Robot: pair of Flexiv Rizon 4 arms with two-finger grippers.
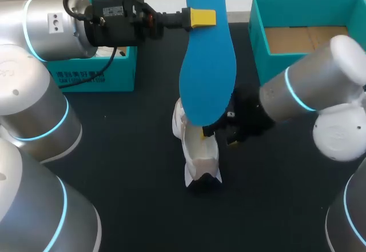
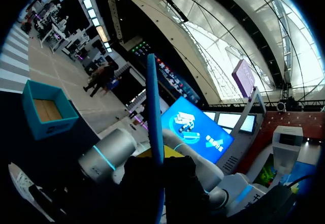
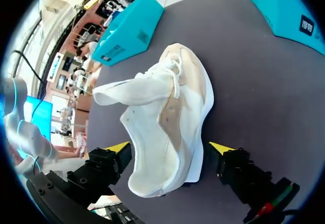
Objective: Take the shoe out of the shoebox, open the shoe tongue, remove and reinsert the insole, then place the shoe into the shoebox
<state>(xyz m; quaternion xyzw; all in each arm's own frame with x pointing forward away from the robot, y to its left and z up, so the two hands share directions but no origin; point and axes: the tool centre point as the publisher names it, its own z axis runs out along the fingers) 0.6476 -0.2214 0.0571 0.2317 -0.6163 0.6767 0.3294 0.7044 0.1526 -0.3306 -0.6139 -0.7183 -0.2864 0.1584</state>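
Observation:
My left gripper [image 1: 200, 18] is raised over the table's back middle, shut on a long blue insole [image 1: 207, 63] that hangs down over the shoe. In the left wrist view the insole [image 2: 154, 107] shows edge-on between the fingers. The white and beige shoe [image 1: 197, 149] lies on the black table, its tongue pulled out. My right gripper [image 1: 220, 133] is low at the shoe's right side, partly hidden by the insole. In the right wrist view the shoe [image 3: 167, 117] lies between the wide-apart yellow fingertips [image 3: 221, 148] of my right gripper [image 3: 170, 148], which is open.
The open teal shoebox [image 1: 257, 29] with a cardboard floor stands at the back right. Another teal box part [image 1: 91, 72] sits at the back left, under my left arm. Bare black table lies in front of the shoe.

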